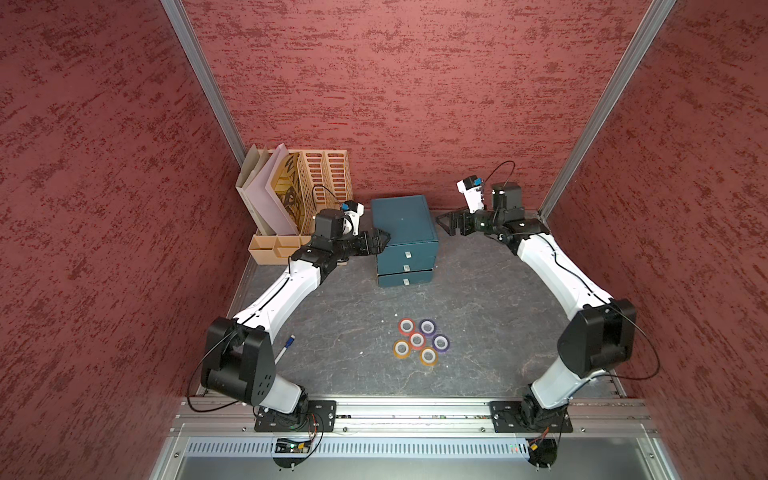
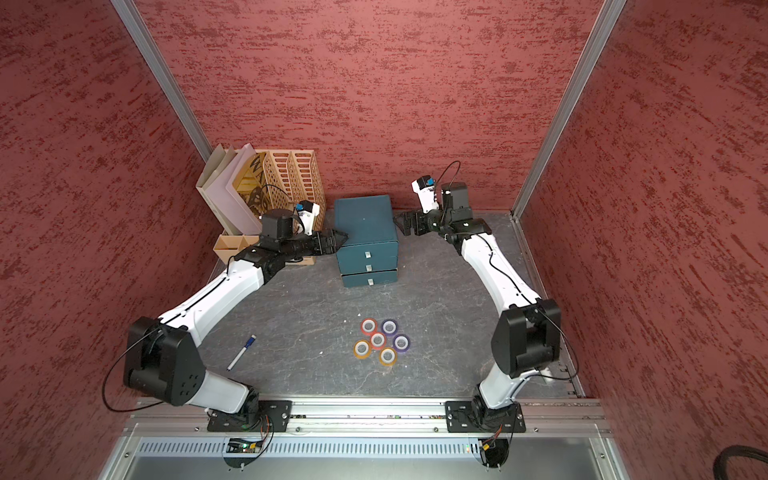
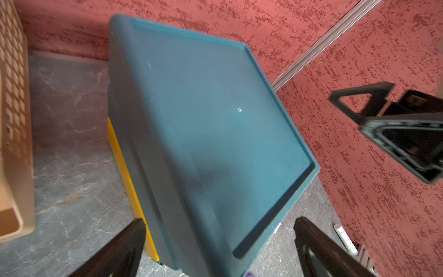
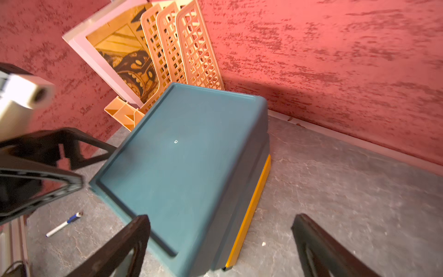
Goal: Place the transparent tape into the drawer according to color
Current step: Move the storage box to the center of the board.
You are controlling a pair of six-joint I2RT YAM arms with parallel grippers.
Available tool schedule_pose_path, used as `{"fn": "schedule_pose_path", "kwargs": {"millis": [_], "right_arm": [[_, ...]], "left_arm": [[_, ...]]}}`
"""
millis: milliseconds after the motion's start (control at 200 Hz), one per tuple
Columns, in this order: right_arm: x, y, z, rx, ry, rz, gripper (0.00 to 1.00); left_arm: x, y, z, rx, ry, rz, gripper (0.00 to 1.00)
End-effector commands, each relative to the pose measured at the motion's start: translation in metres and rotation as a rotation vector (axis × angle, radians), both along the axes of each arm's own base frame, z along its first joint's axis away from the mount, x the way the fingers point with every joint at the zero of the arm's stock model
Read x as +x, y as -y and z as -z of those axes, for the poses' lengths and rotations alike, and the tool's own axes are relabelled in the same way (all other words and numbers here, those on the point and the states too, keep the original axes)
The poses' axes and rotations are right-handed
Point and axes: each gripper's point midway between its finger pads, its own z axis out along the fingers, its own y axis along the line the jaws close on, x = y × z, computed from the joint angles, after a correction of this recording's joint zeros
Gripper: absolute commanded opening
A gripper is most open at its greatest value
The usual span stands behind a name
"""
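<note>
Six tape rolls (image 1: 417, 340), red, purple and orange, lie clustered on the table (image 1: 332, 316), at six o'clock from the teal drawer unit (image 1: 405, 224). The left gripper (image 1: 381, 241) hovers at its nine o'clock and the right gripper (image 1: 445, 224) at three, both with jaws apart.

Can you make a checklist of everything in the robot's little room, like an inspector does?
Surface: grey marbled tabletop, a few white specks.
Job's things: six tape rolls bunched on the tabletop, two red, two purple, two orange; teal three-drawer cabinet behind them.
Clutter: marker pen; file rack holding folders; tan organizer tray.
Grippers: left gripper and right gripper both open, empty, either side of the cabinet.
Cables: black cables looped along both arms.
Surroundings: red textured walls, aluminium frame posts.
</note>
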Motion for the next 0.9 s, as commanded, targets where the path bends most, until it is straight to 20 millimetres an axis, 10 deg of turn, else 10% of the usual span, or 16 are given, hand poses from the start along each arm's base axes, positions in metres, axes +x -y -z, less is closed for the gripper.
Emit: {"fn": "schedule_pose_path", "kwargs": {"millis": [0, 421, 897], "right_arm": [[-0.01, 0.005, 0.007, 0.067, -0.044, 0.089, 0.98], [-0.081, -0.039, 0.036, 0.186, -0.154, 0.114, 0.98], [-0.034, -0.06, 0.051, 0.253, -0.212, 0.18, 0.94]], "left_arm": [[0.003, 0.012, -0.014, -0.037, 0.029, 0.022, 1.0], [-0.008, 0.041, -0.015, -0.071, 0.025, 0.043, 0.95], [-0.007, 0.035, -0.013, -0.061, 0.028, 0.03, 0.96]]}}
